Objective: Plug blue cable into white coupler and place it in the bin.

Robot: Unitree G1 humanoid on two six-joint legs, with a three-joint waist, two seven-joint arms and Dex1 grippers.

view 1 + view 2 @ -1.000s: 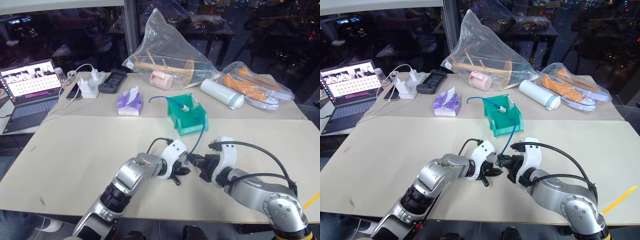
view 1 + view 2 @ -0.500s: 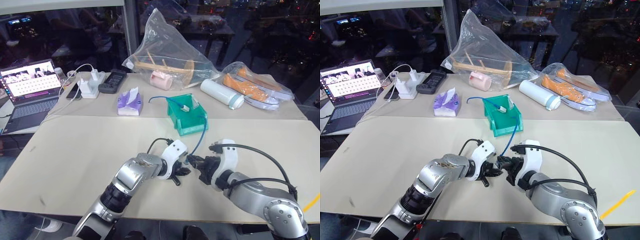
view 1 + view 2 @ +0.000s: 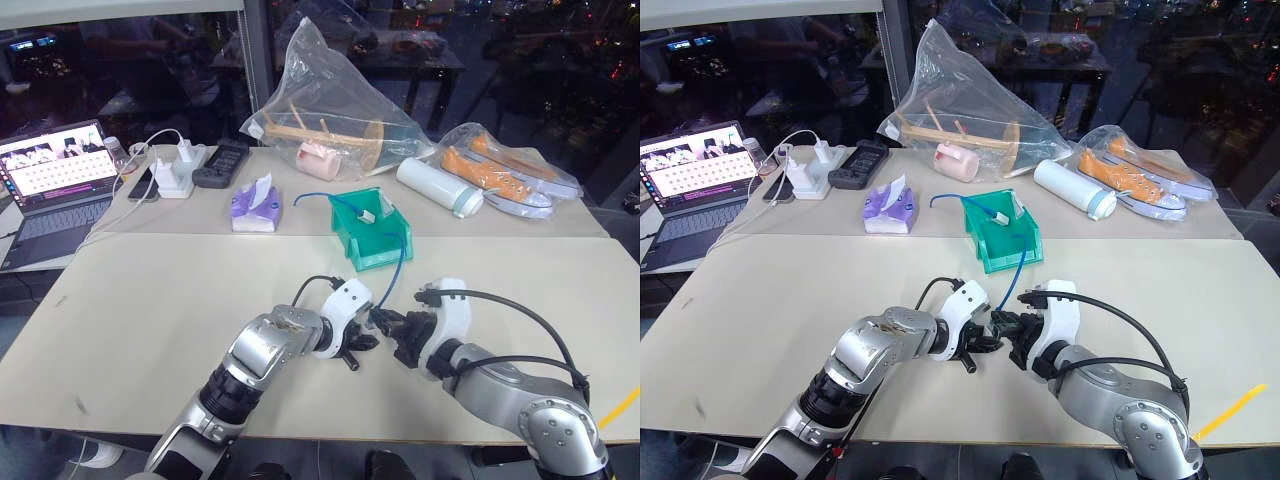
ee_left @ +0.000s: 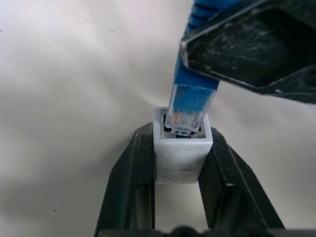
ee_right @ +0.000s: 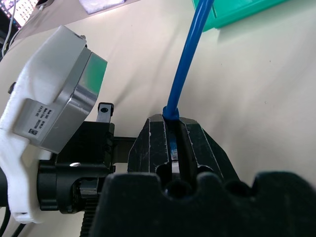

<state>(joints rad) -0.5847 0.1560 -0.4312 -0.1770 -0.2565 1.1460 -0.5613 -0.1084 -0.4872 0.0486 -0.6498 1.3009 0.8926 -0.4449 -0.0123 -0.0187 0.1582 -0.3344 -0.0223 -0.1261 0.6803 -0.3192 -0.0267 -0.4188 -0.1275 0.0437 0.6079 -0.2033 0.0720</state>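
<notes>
Currently: white coupler, clamped between left gripper fingers, socket facing the right gripper, both near the teal bin. Blue cable, pinched behind its plug by right fingers; plug tip at socket mouth, not fully seated, long axis in line with socket.

Both arms wear rounded silver-grey metal shells with black ribbed joints between them. Each wrist ends in a white plastic housing; a black cable loops out of each one and back along the arm. The left gripper and right gripper have matte black, scuffed fingers. A silver block on the left wrist carries a small printed label.
</notes>
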